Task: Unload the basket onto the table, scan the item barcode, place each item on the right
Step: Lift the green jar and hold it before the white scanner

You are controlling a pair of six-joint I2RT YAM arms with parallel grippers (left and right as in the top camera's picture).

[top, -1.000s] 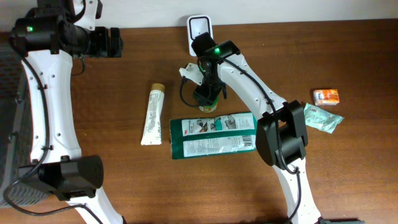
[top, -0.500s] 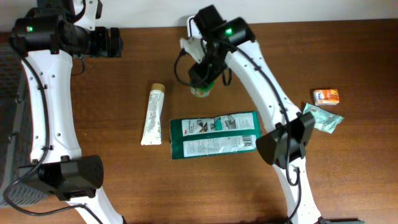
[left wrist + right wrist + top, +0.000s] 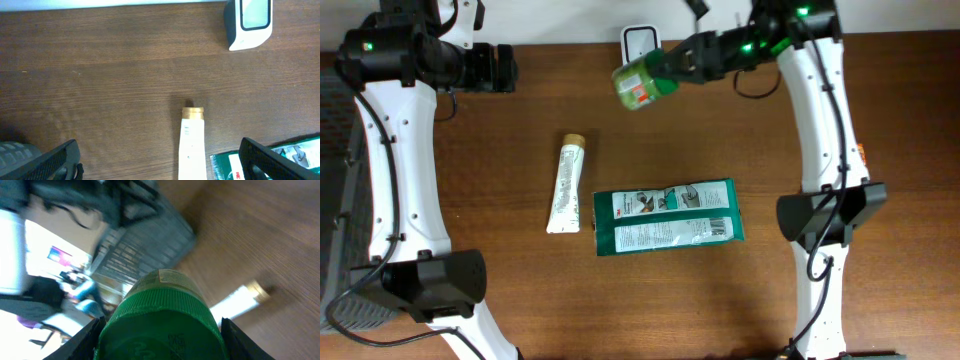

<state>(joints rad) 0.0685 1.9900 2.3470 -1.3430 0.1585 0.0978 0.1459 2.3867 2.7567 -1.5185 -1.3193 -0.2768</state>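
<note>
Jar in mid-air just beside the scanner at the far edge of the table, clamped between your right gripper's half-closed jaws. Left gripper gapes wide, empty. Pickup looks done; the scan itself remains.

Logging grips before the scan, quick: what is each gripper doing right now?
Left gripper: open, holding nothing.
Right gripper: closed on the green-capped bottle.
</note>
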